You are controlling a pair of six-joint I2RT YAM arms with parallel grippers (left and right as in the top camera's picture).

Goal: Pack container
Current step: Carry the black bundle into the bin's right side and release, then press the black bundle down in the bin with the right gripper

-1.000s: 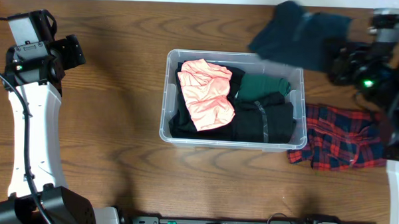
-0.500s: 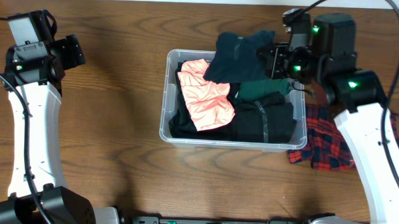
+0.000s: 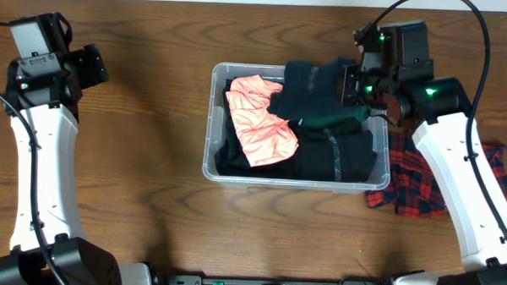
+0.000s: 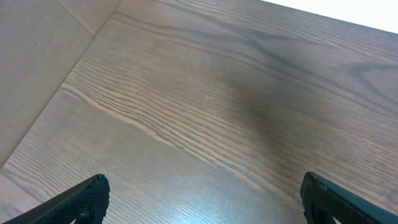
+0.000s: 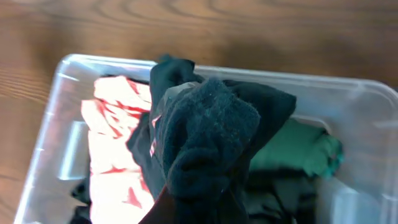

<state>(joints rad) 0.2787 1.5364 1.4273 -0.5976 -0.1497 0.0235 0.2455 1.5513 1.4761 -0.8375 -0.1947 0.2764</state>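
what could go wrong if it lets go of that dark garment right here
1. The dark garment, bunched in the right gripper's shut jaws, hangs near the back rim of the container; released here, part might drape over it.
2. The container looks full, so the plaid cloth beside it may not fit.

Bare table lies open between the left arm, at the frame's left edge, and the container at centre. The strip below the container is open wood too. Clothes fill the container's mouth. Its upper right is blocked by the right gripper, pinched on a dark garment. A plaid cloth covers the lower right, partly under the right arm. Only wood lies between the spread left gripper tips.
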